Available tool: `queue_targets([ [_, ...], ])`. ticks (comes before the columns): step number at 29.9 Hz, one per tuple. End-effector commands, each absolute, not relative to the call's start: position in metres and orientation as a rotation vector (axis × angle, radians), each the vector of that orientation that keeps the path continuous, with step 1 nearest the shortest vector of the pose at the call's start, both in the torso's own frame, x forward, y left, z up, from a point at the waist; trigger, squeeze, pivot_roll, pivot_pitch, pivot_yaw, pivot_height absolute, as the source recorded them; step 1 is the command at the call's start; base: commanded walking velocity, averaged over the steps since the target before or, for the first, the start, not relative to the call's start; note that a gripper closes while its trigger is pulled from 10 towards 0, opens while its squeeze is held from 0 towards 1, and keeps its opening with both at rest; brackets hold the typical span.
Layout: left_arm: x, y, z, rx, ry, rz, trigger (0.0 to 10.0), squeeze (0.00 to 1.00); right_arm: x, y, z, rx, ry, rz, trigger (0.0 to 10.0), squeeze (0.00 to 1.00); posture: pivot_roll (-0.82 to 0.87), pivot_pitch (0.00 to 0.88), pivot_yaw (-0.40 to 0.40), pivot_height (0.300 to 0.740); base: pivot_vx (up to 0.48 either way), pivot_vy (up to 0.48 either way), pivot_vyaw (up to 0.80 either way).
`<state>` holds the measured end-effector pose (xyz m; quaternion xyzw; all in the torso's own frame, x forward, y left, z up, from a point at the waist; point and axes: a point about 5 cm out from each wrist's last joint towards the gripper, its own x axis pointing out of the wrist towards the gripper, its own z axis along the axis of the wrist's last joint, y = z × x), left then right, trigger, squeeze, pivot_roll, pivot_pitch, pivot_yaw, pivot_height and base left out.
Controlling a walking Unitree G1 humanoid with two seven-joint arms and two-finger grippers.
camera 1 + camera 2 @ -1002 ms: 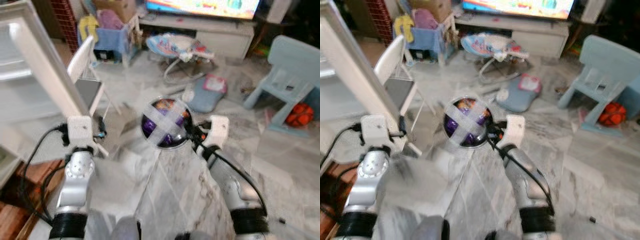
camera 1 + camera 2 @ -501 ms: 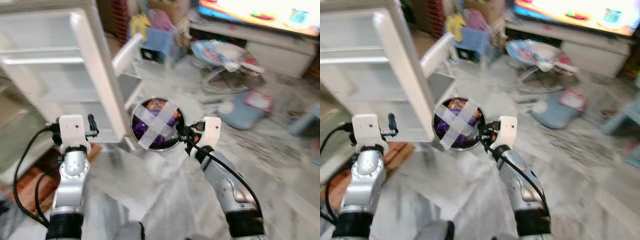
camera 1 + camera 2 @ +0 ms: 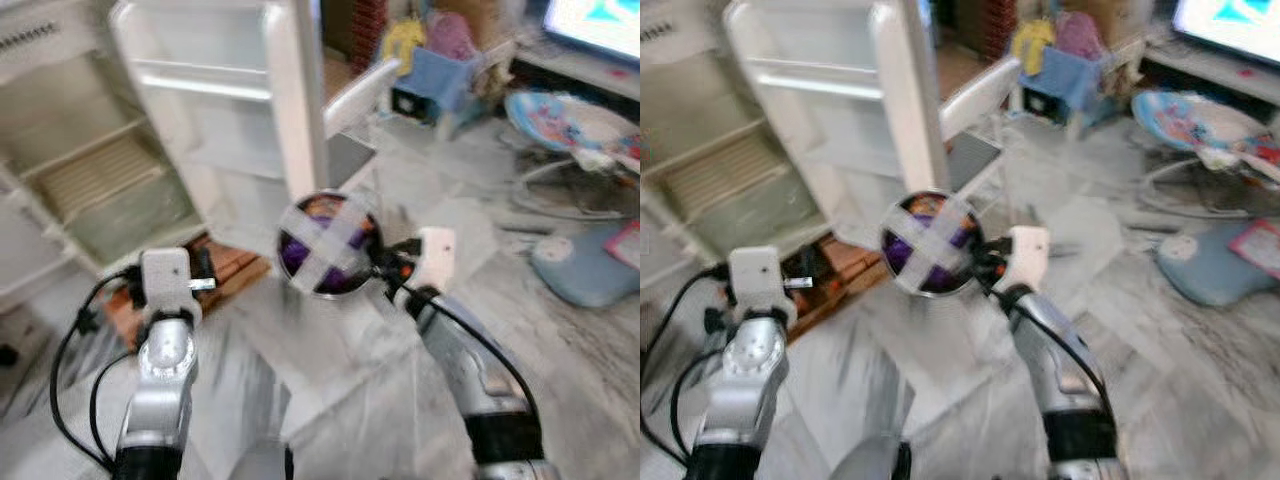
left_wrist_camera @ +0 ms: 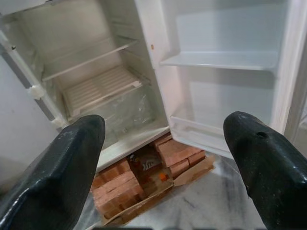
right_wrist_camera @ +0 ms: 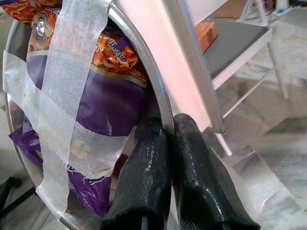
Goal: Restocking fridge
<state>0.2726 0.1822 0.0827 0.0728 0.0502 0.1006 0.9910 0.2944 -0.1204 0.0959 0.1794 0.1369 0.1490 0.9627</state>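
Carrying taped steel bowl of purple snack packs (image 3: 328, 246), R gripper (image 5: 165, 143) pinching rim; L gripper (image 4: 165, 143) wide, empty. Next: approach open white fridge (image 3: 120, 170), shelve it.

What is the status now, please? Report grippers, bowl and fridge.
Right gripper shut on rim of taped metal bowl holding purple snack packs. Left gripper open, empty, facing open fridge. Bricks lie below the fridge.

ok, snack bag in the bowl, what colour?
Purple with orange print; the bag shows best in the right wrist view.
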Motion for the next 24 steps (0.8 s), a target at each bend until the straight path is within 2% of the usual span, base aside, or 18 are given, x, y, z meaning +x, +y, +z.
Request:
queue_targets([
  [1, 0.270, 0.187, 0.086, 0.104, 0.090, 0.193, 10.0, 0.00, 0.294, -0.106, 0.103, 0.388, 0.255, 0.358, 10.0, 0.00, 0.04, 0.028, 0.032, 0.740, 0.000, 0.480, 0.00],
  [4, 0.267, 0.186, 0.087, 0.049, 0.090, 0.172, 10.0, 0.00, 0.293, -0.107, 0.100, 0.377, 0.259, 0.352, 10.0, 0.00, 0.05, 0.026, 0.031, 0.740, 0.000, 0.480, 0.00],
  [12, 0.262, 0.194, 0.089, 0.087, 0.070, 0.204, 10.0, 0.00, 0.298, -0.112, 0.096, 0.376, 0.290, 0.281, 10.0, 0.00, 0.05, 0.032, 0.026, 0.740, 0.000, 0.479, 0.00],
  [16, 0.267, 0.195, 0.094, 0.083, 0.041, 0.200, 10.0, 0.00, 0.301, -0.113, 0.099, 0.291, 0.248, 0.271, 10.0, 0.00, 0.05, 0.030, 0.026, 0.740, 0.062, 0.435, 0.00],
  [18, 0.268, 0.195, 0.097, 0.086, 0.033, 0.207, 10.0, 0.00, 0.299, -0.110, 0.099, 0.369, 0.254, 0.324, 10.0, 0.00, 0.05, 0.030, 0.026, 0.740, 0.266, 0.401, 0.00],
  [21, 0.269, 0.195, 0.098, 0.064, 0.034, 0.204, 10.0, 0.00, 0.299, -0.114, 0.096, 0.304, 0.266, 0.278, 10.0, 0.00, 0.05, 0.028, 0.028, 0.740, 0.337, 0.286, 0.00],
  [23, 0.268, 0.199, 0.095, 0.100, 0.065, 0.268, 10.0, 0.00, 0.299, -0.118, 0.095, 0.279, 0.253, 0.248, 10.0, 0.00, 0.05, 0.028, 0.028, 0.740, 0.000, 0.000, 0.00],
  [24, 0.266, 0.200, 0.093, 0.063, 0.083, 0.260, 10.0, 0.00, 0.299, -0.121, 0.094, 0.267, 0.258, 0.236, 10.0, 0.00, 0.04, 0.027, 0.034, 0.740, 0.000, 0.000, 0.00],
])
